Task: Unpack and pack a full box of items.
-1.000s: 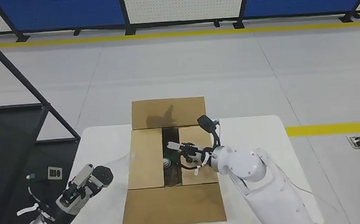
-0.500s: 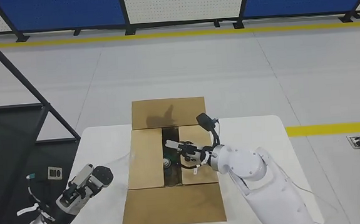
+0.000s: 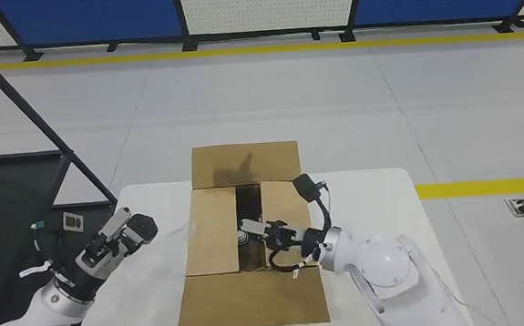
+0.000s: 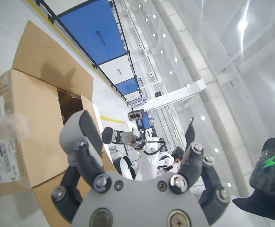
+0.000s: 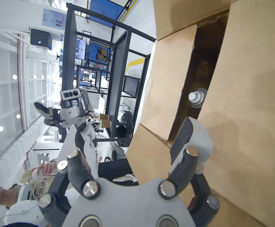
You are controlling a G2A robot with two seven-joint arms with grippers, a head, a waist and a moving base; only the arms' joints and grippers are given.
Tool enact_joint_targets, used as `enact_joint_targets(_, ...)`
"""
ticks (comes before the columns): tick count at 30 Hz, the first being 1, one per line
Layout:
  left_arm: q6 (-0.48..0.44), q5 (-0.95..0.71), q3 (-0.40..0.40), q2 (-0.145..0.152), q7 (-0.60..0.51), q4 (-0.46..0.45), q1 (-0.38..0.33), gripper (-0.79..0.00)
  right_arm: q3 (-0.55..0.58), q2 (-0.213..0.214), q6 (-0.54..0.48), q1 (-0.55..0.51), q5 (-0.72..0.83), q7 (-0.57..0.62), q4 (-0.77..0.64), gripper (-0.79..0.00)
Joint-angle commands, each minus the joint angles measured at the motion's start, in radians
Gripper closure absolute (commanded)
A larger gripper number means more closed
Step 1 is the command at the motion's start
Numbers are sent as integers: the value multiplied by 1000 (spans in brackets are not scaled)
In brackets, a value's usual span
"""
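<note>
Right claw (image 3: 251, 225) spread over box (image 3: 211, 244) gap, near bottle (image 5: 196, 97); left claw (image 4: 138, 121) spread, apart from box

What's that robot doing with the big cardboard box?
The robot has a partly opened cardboard box on the white table. Its right gripper hangs open at the gap in the box's top, just above a white-capped bottle inside. The left gripper is open and empty, off beside the box.
</note>
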Motion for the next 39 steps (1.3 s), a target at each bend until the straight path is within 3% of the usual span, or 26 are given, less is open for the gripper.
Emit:
enact_joint_targets(1,-2,17,30,3,-31,59,-78,-785,21,8,-1,-53,0,6,-63,-785)
enact_joint_targets(6,11,67,92,9,-122,190,-229,-785,86,27,-1,-191,9,11,-192,-785)
enact_joint_targets(24,10,83,110,10,-129,200,-235,-785,86,31,-4,-214,-2,0,-210,-785)
enact_joint_targets(27,-8,164,161,11,-133,305,-321,-785,89,36,1,-227,-8,3,-234,-785)
enact_joint_targets(30,-33,209,230,7,-167,465,-449,-785,113,43,3,-268,-8,6,-278,-785)
enact_joint_targets(39,-172,271,429,-33,-219,918,-774,-785,231,69,-39,-504,47,4,-431,-785)
